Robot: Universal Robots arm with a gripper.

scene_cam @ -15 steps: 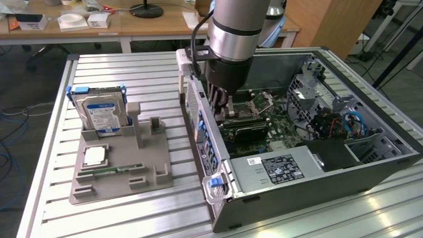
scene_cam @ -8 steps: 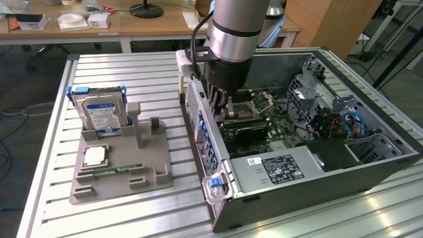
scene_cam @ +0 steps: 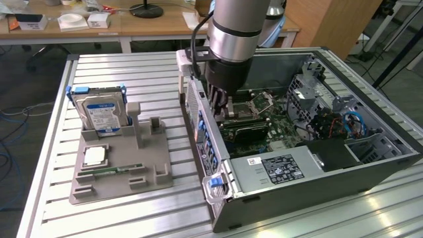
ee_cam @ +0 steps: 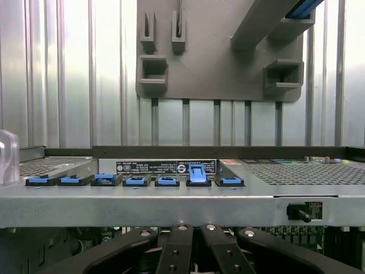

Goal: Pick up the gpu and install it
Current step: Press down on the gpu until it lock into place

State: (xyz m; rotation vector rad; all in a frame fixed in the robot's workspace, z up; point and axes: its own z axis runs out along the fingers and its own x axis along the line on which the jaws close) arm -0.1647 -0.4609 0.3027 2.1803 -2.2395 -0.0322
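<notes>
In the exterior view the arm comes down from the top centre of the frame, and its tool [scene_cam: 223, 110] reaches inside the open computer case [scene_cam: 370, 163], which lies on its side across the right half of the ribbed metal table [scene_cam: 132, 69]. The dark fingers [scene_cam: 218, 101] hang just inside the case's rear wall, over the motherboard [scene_cam: 264, 106]. Directly below them, near the middle of the picture, the gpu [scene_cam: 246, 130] lies low across the board as a dark flat card with a green edge, close to the rear wall; whether the fingertips touch it cannot be told. In the wrist view the tool [ee_cam: 194, 251] shows at the bottom centre with its black linkage bars drawn together in the middle, so it looks clenched, though what lies between the tips is hidden below the frame edge. Above it runs the case's rear wall with a row of blue slot latches [ee_cam: 166, 180], one of which is raised. At the exterior view's left a grey fixture tray [scene_cam: 152, 168] rests on the table, holding an upright hard drive [scene_cam: 100, 115], a square processor [scene_cam: 95, 156] and a narrow memory stick [scene_cam: 112, 171].
</notes>
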